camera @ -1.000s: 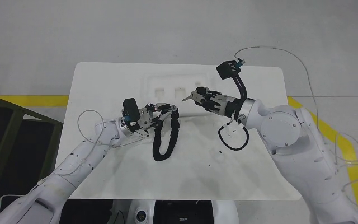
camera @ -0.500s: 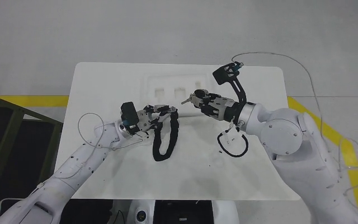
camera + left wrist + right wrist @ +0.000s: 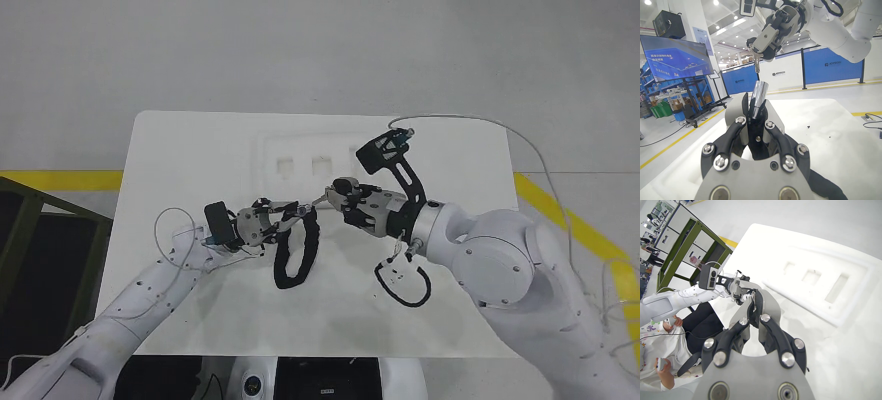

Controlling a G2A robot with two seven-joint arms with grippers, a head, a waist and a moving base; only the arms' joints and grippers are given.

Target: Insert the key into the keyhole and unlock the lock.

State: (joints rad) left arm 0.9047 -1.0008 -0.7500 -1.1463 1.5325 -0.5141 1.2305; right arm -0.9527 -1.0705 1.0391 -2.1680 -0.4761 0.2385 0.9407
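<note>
Your L gripper (image 3: 753, 107) clenches lock (image 3: 759, 94), chrome end sticking out ahead of it. Your R gripper (image 3: 761, 52) pinches key (image 3: 757, 65); tip just off that end, not touching.

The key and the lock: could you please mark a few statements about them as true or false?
1. The right gripper holds the key. True.
2. The key sits inside the lock. False: its tip stops short of the lock's shiny end, with a gap between.
3. The left gripper is shut on the lock. True.
4. The lock's black cable lies in the foam tray. False: it loops over the table, outside the tray.
</note>
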